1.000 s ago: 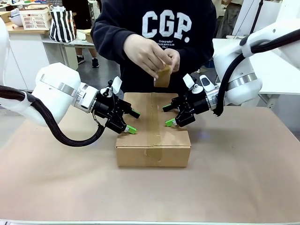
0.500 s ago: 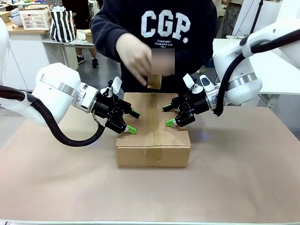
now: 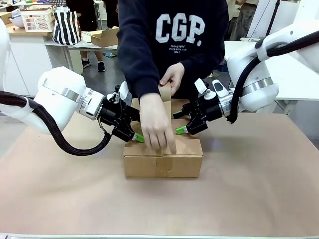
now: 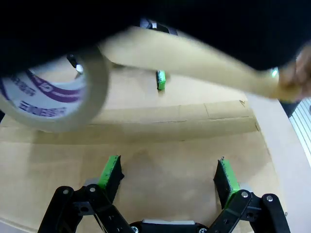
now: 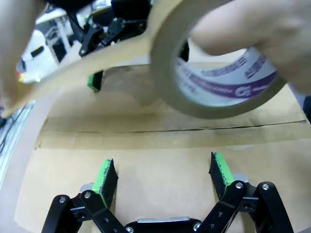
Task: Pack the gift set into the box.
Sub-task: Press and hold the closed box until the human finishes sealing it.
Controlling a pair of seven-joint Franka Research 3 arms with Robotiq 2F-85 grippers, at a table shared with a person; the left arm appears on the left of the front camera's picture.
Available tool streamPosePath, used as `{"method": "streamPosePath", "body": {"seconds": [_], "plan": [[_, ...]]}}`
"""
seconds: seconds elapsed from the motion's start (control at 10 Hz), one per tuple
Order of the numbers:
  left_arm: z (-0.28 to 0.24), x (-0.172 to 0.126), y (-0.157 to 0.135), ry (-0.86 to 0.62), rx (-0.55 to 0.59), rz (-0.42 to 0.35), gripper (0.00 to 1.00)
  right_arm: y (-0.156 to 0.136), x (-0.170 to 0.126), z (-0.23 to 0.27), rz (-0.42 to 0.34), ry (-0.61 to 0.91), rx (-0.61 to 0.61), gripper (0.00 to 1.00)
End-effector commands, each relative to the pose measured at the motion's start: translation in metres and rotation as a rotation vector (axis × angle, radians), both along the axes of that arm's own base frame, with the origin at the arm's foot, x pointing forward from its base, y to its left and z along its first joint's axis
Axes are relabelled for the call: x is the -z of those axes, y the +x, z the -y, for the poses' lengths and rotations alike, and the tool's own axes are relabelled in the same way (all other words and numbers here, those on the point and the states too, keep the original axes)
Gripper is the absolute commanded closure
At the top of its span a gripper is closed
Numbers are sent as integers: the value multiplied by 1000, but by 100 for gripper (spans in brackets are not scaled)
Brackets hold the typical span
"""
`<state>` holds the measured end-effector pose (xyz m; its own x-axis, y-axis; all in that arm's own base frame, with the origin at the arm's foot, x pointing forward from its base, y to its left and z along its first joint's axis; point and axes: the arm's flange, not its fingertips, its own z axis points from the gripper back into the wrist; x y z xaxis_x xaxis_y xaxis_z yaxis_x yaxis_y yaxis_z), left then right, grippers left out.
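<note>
I've got the box [image 3: 163, 157] at frame centre on the paper-covered table [image 3: 259, 199], flaps down — contents hidden, so packing looks done afaict. My left gripper [image 3: 133, 130] sits at the box's left top edge, fingers spread wide, holding nothing; wrist cam shows its pads [image 4: 111, 171] over the flap, can't tell if touching. Right gripper [image 3: 180, 123], mirror pos. on the right, also spread wide & empty. The person's hand [image 3: 155, 127] holds a tape strip [image 3: 166, 107] stretched above the centre seam near the front edge, other hand [image 3: 173, 75] up top w/ the tape roll [image 5: 221, 82]. Remaining, imo: finish the seam — I just keep flaps pinned.
</note>
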<state>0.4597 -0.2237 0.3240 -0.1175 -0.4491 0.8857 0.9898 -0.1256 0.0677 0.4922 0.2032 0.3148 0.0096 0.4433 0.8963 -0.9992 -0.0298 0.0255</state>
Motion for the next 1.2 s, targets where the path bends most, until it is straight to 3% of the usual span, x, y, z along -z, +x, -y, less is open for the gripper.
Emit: {"method": "streamPosePath", "body": {"seconds": [0.0, 1.1], "plan": [[0, 0, -1, 6, 15, 1, 0, -1, 1, 0, 5, 0, 2, 0], [0, 0, -1, 6, 15, 1, 0, -1, 1, 0, 5, 0, 2, 0]]}}
